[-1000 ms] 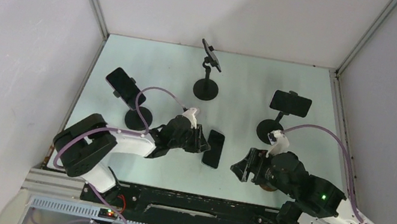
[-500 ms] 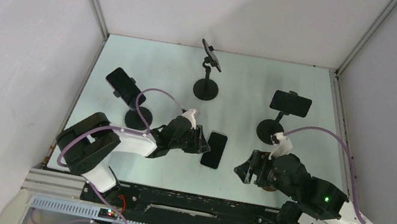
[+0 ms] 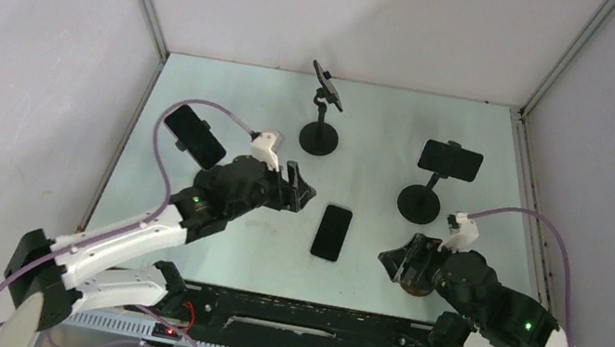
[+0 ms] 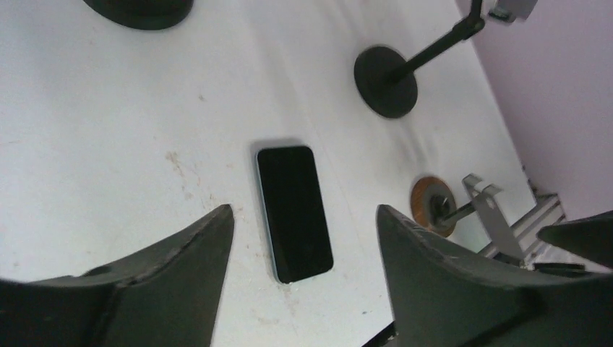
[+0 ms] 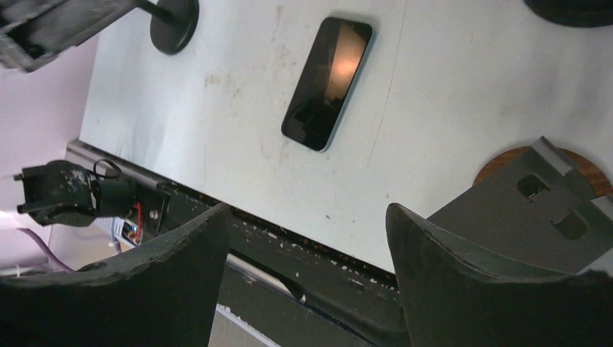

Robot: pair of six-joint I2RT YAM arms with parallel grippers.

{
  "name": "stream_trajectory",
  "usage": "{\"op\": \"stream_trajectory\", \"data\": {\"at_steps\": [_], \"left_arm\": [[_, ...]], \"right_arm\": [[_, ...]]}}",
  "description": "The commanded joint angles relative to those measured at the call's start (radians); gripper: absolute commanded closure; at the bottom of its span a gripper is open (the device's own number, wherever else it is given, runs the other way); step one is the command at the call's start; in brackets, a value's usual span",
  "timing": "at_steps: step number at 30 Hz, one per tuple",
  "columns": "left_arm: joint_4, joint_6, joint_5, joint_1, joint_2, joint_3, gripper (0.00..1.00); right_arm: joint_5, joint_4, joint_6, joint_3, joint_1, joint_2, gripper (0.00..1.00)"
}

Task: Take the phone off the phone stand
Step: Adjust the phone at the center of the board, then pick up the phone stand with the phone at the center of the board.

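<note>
A black phone [image 3: 332,232] [image 4: 294,212] [image 5: 327,83] lies flat, screen up, on the white table, held by nothing. My left gripper [image 3: 303,194] [image 4: 304,211] hovers open above and to the left of it, with nothing between its fingers. An empty phone stand [image 3: 415,284] [image 4: 483,211] [image 5: 533,206] with a round wooden base and a grey cradle stands at the near right. My right gripper [image 3: 390,261] [image 5: 307,210] is open right beside that stand, with only the table's front edge showing between its fingers.
Three black stands each hold a phone: far left [image 3: 195,136], back centre [image 3: 327,87] and right [image 3: 450,160]. Round bases [image 3: 319,138] [image 3: 419,204] sit on the table. The white walls close in the sides, and a black rail [image 3: 288,321] runs along the front edge.
My left gripper opened, let go of the phone and drew back up and to the left. The phone stays flat on the table. The right arm shifted slightly right.
</note>
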Motion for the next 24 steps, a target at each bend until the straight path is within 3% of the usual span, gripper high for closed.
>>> {"op": "stream_trajectory", "data": {"at_steps": [1,4,11,17,20,24], "left_arm": [[-0.223,0.087,-0.104,0.004,-0.108,0.09,0.12],[-0.313,0.106,-0.184,0.011,-0.181,0.133,0.01],[-0.494,0.119,-0.253,0.018,-0.248,0.203,0.0],[-0.527,0.118,-0.189,0.019,-0.285,0.178,0.0],[-0.508,0.132,-0.176,0.019,-0.307,0.166,0.0],[-0.485,0.143,-0.166,0.019,-0.306,0.156,0.0]], "right_arm": [[0.107,-0.007,0.021,0.029,-0.004,-0.033,0.19],[0.143,-0.048,0.002,0.073,-0.016,-0.013,0.17],[0.312,-0.233,-0.092,0.288,-0.07,0.068,0.13],[0.386,-0.288,-0.117,0.46,-0.16,0.119,0.12],[0.366,-0.299,-0.143,0.514,-0.239,0.175,0.12],[0.176,-0.304,-0.266,0.606,-0.407,0.332,0.1]]}}
